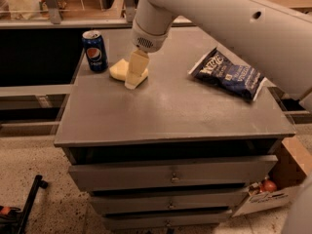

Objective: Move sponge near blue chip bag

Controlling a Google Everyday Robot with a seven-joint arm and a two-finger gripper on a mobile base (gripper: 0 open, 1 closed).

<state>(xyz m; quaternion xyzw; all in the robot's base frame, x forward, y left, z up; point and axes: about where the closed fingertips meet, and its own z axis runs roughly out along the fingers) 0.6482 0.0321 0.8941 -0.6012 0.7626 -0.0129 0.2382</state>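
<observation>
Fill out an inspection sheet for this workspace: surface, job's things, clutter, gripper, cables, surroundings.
Surface: grey cabinet top, flat, above drawers.
Job's things: sponge at back left; chip bag lying at the right, well apart from it.
Clutter: Pepsi can upright, just left of the sponge.
Gripper: gripper pointed down at the sponge's right part, overlapping it in this view; a grasp cannot be confirmed.
Cables: nothing seen.
Surroundings: cardboard box on the floor at right; black frame on the floor at lower left.
</observation>
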